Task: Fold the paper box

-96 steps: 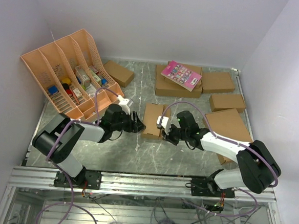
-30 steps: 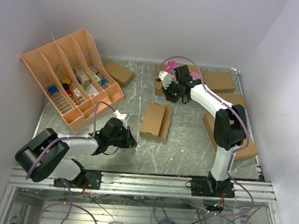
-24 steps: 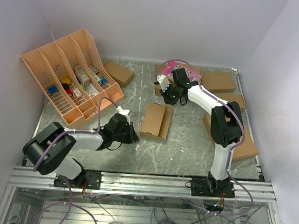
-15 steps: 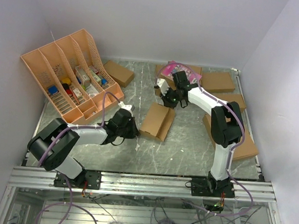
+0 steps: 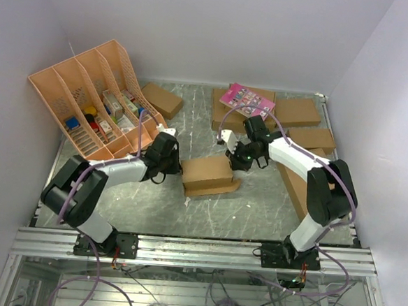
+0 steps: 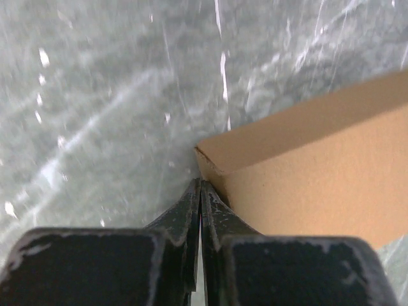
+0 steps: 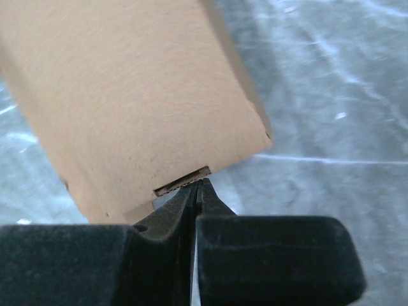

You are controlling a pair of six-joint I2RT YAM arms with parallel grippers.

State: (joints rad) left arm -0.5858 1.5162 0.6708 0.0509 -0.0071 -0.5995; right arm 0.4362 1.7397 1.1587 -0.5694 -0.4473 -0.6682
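The paper box (image 5: 208, 176) lies mid-table, brown and folded up, with a flap sticking out in front, its long side running left to right. My left gripper (image 5: 177, 166) is shut with its tips pressed against the box's left end. In the left wrist view the closed fingertips (image 6: 200, 186) sit just below a cardboard corner (image 6: 205, 155). My right gripper (image 5: 233, 157) is shut at the box's upper right end. In the right wrist view its closed tips (image 7: 199, 185) touch a small notch in the cardboard's edge (image 7: 182, 180). Neither gripper holds anything between its fingers.
A peach file organizer (image 5: 96, 96) with small items stands at back left. Brown boxes lie along the back (image 5: 161, 99) (image 5: 297, 111) (image 5: 310, 138), one bearing a pink card (image 5: 247, 100). A large flat brown box (image 5: 307, 176) lies under the right arm.
The right arm swung from the back boxes down to the paper box's right end. The left gripper moved slightly left to its left end. The folded box turned crosswise.
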